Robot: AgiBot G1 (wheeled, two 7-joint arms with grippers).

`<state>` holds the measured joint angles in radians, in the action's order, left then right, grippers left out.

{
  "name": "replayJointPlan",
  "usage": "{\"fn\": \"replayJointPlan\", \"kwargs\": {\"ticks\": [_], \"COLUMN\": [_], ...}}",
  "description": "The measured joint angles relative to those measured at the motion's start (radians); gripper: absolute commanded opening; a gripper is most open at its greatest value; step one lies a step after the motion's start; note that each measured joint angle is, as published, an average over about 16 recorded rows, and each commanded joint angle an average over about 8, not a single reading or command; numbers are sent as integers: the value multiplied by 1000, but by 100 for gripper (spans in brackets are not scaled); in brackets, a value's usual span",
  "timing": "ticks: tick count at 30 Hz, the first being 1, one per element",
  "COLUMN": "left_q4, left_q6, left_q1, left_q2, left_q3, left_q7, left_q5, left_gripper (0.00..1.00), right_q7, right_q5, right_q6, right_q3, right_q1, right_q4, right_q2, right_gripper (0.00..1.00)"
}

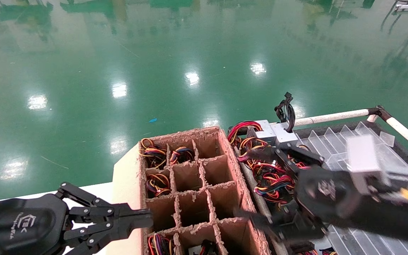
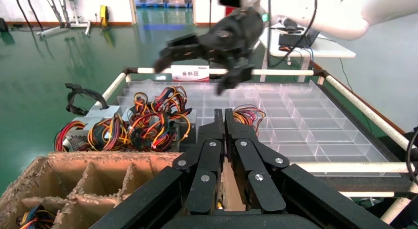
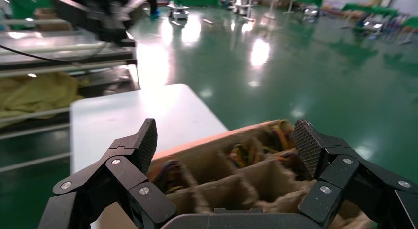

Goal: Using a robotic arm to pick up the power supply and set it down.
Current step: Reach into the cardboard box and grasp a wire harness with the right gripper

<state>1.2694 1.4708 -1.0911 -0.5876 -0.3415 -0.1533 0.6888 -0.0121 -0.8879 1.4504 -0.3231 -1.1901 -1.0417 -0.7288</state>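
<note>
Grey metal power supplies (image 1: 266,131) lie in a pile right of the cardboard box, trailing red, yellow and black wires (image 1: 271,177). In the left wrist view the same power supplies (image 2: 104,112) lie under tangled wires (image 2: 148,121). My right gripper (image 1: 257,186) hovers open and empty over the gap between the box's right wall and the pile. From its own wrist, the right gripper (image 3: 226,143) looks down on the box's cells. My left gripper (image 1: 150,216) is shut on nothing at the box's left wall, and the left gripper (image 2: 223,114) points toward the tray.
The brown cardboard box (image 1: 241,177) has divider cells, several holding wire bundles (image 1: 156,154). A clear compartment tray (image 1: 331,141) lies right of the pile inside a white pipe rail (image 1: 331,116). A white table (image 3: 138,111) is under the box. Green floor lies beyond.
</note>
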Motion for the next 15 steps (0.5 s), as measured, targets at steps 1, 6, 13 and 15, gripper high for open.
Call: {"fn": "replayJointPlan", "kwargs": {"ticks": [1, 6, 13, 15], "left_q4": [0, 0, 0, 0], "left_q6": [0, 0, 0, 0], "left_q1": [0, 0, 0, 0], "left_q2": [0, 0, 0, 0], "left_q3": [0, 0, 0, 0], "left_q7": [0, 0, 0, 0], "left_q5": [0, 0, 0, 0], "left_gripper": [100, 100, 100, 100], "right_q7": [20, 124, 271, 310], "right_q5": [-19, -125, -288, -333], "right_q6": [0, -1, -52, -91], "right_q3": [-8, -60, -145, -168], "right_q1": [-19, -128, -291, -333], "right_q4": [29, 194, 447, 517], "right_q2": [-17, -114, -271, -319], "right_gripper": [100, 100, 100, 100]}}
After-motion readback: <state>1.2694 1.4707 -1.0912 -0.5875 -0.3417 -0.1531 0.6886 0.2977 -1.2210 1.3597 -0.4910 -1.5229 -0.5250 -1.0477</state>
